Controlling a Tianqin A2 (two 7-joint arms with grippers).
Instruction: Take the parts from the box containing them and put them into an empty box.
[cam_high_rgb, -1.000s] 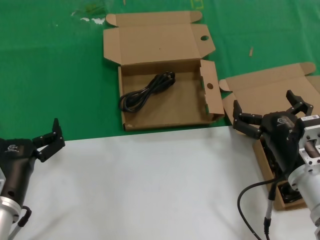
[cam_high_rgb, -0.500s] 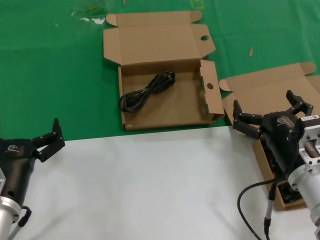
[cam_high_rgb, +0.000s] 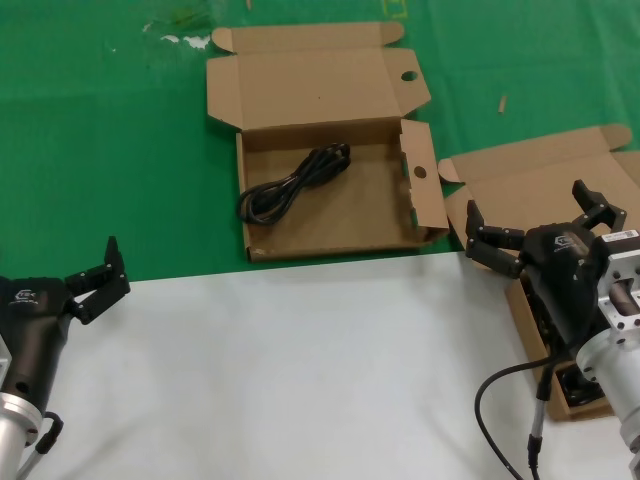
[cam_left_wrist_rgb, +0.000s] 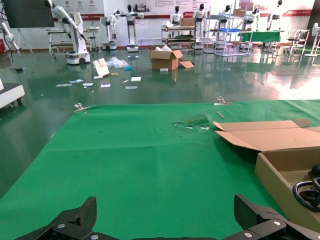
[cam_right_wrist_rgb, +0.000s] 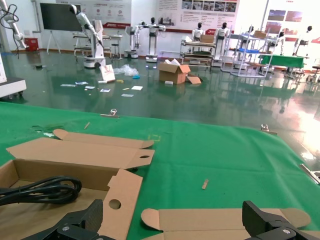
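Power cord (cam_high_rgb: 295, 183): thin, glossy black cable gathered into a long looped bundle, lying diagonally on the floor of the shallow carton, well ahead of both pincers; it shows as dark loops in the right wrist view (cam_right_wrist_rgb: 40, 190) and at the edge of the left wrist view (cam_left_wrist_rgb: 309, 192).
Shallow carton (cam_high_rgb: 400, 235): wide brown corrugated box, long lid folded back flat, round finger holes punched in its side flaps; it sits on the green cloth (cam_high_rgb: 100, 150), ahead and to the left of the right gripper.
Taller carton (cam_high_rgb: 545, 185): brown box with a plain lid and rounded ear flaps, directly beneath and behind the right gripper; dark contents show inside, mostly hidden by the arm.
Right gripper (cam_high_rgb: 540, 228): fingers spread wide, holding nothing, hovering over the taller carton.
Left gripper (cam_high_rgb: 100, 275): fingers apart, empty, at the near edge of the green cloth above the white surface (cam_high_rgb: 300, 370).
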